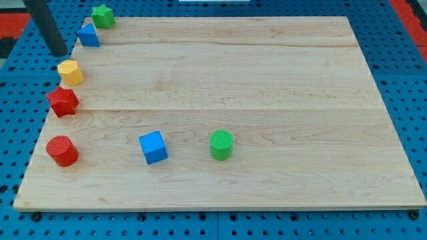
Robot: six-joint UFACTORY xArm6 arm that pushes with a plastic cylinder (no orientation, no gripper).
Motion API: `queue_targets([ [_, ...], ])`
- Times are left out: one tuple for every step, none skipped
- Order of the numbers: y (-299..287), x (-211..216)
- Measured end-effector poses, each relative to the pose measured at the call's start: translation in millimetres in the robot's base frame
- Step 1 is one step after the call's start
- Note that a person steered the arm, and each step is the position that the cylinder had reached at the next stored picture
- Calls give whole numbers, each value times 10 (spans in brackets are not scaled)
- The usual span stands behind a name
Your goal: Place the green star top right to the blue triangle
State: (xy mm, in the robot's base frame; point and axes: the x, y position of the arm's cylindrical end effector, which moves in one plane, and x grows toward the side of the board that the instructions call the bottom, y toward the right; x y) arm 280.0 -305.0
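The green star [102,15] is seen at the surface's [267,87] top-left corner, just up-right of the blue triangle [88,35], apparently touching it. My tip [59,53], a plain rod holding nothing, is placed left of the triangle, above the yellow block [71,72].

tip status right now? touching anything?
My tip: no jaws, holding nothing. It sits at the board's left edge, left of the blue triangle and above the yellow block, touching neither. Green star sits top right of the triangle.

Pale, smooth-grained wood board [267,80] on blue perforated pegboard [413,93].
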Motion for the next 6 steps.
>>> queue_targets([
  [88,-737],
  [94,-889],
  [162,-886],
  [1459,-709],
  [2276,-156],
  [2840,-615],
])
